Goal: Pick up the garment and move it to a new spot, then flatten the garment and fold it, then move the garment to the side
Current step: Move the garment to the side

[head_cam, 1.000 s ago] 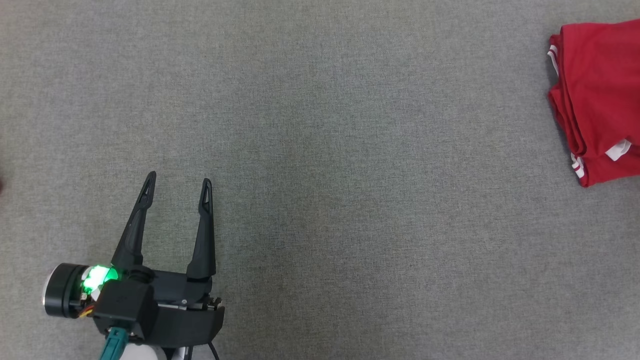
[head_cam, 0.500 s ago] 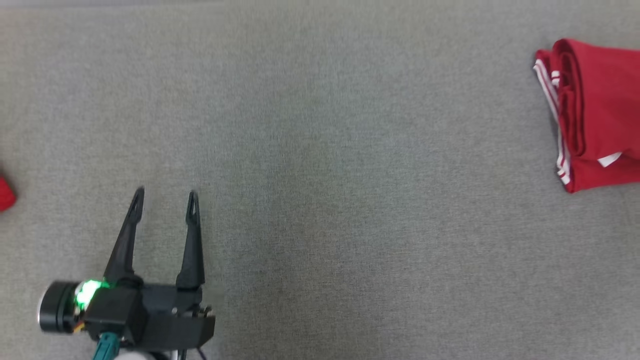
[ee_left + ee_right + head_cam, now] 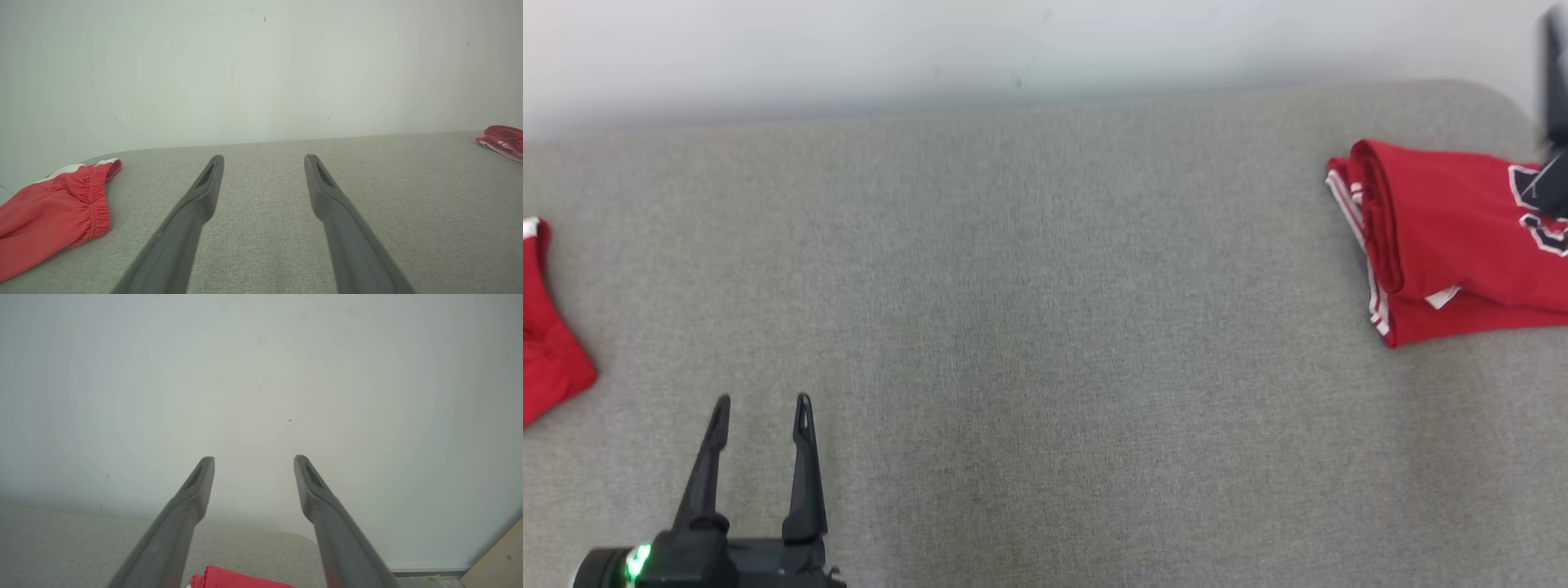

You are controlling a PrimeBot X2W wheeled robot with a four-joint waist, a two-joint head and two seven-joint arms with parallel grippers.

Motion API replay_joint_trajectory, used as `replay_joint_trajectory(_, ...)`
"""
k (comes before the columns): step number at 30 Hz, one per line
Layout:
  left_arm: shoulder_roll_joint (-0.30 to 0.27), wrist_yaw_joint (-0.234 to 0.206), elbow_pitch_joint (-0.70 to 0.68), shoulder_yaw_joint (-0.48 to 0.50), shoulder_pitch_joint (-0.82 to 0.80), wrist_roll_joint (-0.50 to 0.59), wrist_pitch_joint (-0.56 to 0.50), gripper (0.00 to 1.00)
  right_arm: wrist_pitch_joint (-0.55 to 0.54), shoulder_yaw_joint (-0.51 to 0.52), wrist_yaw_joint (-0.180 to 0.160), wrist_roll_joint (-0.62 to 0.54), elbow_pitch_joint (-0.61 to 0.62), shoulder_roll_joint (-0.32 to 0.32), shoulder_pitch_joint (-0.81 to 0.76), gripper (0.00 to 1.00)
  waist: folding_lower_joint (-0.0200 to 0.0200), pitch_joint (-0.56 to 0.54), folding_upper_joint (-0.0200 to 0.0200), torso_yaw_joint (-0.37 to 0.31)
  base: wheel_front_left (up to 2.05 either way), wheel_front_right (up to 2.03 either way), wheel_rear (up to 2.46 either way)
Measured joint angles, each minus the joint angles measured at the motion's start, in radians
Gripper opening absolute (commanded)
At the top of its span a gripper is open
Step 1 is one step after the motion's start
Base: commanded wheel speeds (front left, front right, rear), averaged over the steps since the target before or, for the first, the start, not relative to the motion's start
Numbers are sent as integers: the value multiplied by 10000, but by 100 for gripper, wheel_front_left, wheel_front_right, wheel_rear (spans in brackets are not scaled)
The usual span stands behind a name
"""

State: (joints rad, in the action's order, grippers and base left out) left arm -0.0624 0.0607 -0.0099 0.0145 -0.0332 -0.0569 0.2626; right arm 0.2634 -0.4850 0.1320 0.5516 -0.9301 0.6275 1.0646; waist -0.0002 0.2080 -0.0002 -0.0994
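Shorts of red elasticated cloth (image 3: 551,343) lie far left; our left gripper (image 3: 762,400) gapes empty. Far right, the folded red white-striped garment (image 3: 1445,237) rests beneath our right gripper (image 3: 253,458), wide and empty; we run little risk of snagging and unfolding it on leaving.

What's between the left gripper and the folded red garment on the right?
Only bare grey surface. In the head view, nothing else lies on the stretch from the left gripper to the folded garment.
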Motion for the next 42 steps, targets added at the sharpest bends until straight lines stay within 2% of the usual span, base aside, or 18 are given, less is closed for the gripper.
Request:
replay_joint_trajectory(3,27,6,-12,27,251,-21,0,100,4,1066,0,-708,940,-541,-1337,100,0,-296,0,-2,0,0,0)
replay_joint_trajectory(4,44,12,-6,23,382,-31,0,100,4,1770,0,-1375,1628,-863,-2161,100,0,-466,1,18,0,0,0)
replay_joint_trajectory(6,65,17,-10,35,477,-31,0,100,8,2410,0,-1910,2412,-1277,-3005,100,-1,-609,0,50,0,0,0)
replay_joint_trajectory(8,75,15,19,79,613,-33,0,100,8,3126,0,-2569,3532,-1983,-4351,100,0,-784,0,105,0,0,0)
replay_joint_trajectory(11,82,12,102,167,772,-58,0,100,4,3674,0,-2957,4516,-2610,-5616,100,-1,-952,1,152,0,0,0)
replay_joint_trajectory(18,105,-81,301,228,939,-136,0,100,8,4159,0,-3618,6153,-3772,-7891,100,0,-1275,2,182,0,0,0)
replay_joint_trajectory(24,111,-245,428,244,1030,-393,0,100,6,4376,0,-3969,6985,-4642,-9316,100,0,-1574,1,216,0,0,0)
replay_joint_trajectory(31,115,-299,650,221,1366,-395,0,100,8,4915,0,-4144,7323,-5227,-10418,100,0,-1912,1,273,0,0,0)
replay_joint_trajectory(42,115,-82,779,301,1768,-86,0,100,8,5016,0,-4215,7354,-5526,-11076,100,1,-2163,2,425,0,0,0)
